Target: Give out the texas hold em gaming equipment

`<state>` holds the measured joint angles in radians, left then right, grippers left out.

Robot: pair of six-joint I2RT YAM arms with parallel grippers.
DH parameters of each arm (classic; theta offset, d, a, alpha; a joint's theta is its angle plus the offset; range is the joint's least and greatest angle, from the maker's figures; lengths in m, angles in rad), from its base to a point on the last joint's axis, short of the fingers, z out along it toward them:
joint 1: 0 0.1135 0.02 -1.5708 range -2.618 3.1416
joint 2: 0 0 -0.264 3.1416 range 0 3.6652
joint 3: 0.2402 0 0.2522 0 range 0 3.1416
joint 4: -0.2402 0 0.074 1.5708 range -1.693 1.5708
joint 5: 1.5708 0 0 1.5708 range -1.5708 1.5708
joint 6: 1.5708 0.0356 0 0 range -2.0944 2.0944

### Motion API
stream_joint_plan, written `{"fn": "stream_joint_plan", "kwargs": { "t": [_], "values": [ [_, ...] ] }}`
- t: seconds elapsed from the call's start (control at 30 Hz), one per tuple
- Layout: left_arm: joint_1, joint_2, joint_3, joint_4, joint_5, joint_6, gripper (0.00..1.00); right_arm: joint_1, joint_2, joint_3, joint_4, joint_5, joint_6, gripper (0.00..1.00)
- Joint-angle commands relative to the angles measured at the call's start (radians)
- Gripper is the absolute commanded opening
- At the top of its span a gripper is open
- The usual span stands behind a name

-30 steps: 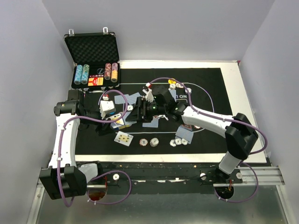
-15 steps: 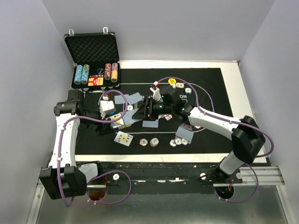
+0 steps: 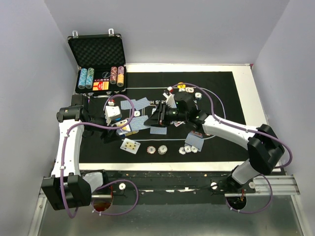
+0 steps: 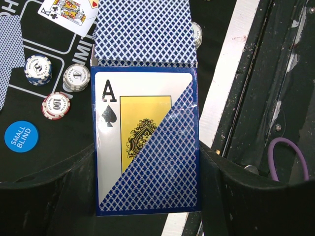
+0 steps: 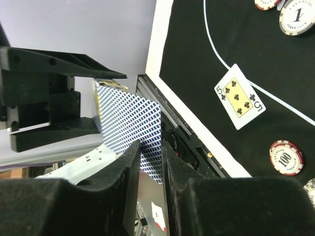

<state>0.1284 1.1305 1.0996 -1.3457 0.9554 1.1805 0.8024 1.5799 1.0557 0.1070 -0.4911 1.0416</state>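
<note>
My left gripper [image 4: 147,167] [image 3: 119,125] is shut on a blue card box [image 4: 147,142] printed with an ace of spades. Blue-backed playing cards [image 4: 142,32] [image 3: 142,121] stick out of its top. My right gripper [image 5: 150,147] [image 3: 156,117] reaches to those cards from the right. Its jaws stand a narrow gap apart, with the lower corner of a blue-backed card [image 5: 130,120] showing in the gap. A five of clubs [image 5: 239,96] [image 3: 130,145] lies face up on the mat. Poker chips [image 4: 55,105] [image 3: 162,149] and a blue small-blind button [image 4: 21,136] lie nearby.
The black mat [image 3: 221,103] also holds face-down cards [image 3: 158,131] [image 3: 193,141], a king [image 4: 69,10], more chips [image 3: 183,150] and a yellow button [image 3: 181,86]. The open metal case [image 3: 98,54] with chip rows stands at the back left. The table's white border [image 3: 246,166] runs along the front.
My right gripper has moved to the right, pulling the cards further out of the box, while its jaws narrowed. The left arm and the box have stayed still.
</note>
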Motion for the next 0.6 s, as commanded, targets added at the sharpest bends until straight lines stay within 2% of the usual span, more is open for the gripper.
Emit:
{"fn": "stream_joint_plan", "kwargs": {
  "t": [0.0, 0.27, 0.47, 0.57],
  "values": [
    [-0.006, -0.011, 0.016, -0.273, 0.062, 0.010, 0.00, -0.025, -0.070, -0.037, 0.063, -0.043, 0.041, 0.31],
    [-0.006, -0.008, 0.019, -0.274, 0.060, 0.007, 0.00, -0.069, -0.159, -0.151, 0.198, -0.073, 0.135, 0.28],
    [-0.004, -0.008, 0.022, -0.274, 0.060, 0.005, 0.00, -0.088, -0.169, -0.212, 0.316, -0.104, 0.216, 0.05],
    [-0.004, -0.009, 0.022, -0.276, 0.062, 0.007, 0.00, -0.095, -0.176, -0.226, 0.323, -0.101, 0.221, 0.01]
  ]
}}
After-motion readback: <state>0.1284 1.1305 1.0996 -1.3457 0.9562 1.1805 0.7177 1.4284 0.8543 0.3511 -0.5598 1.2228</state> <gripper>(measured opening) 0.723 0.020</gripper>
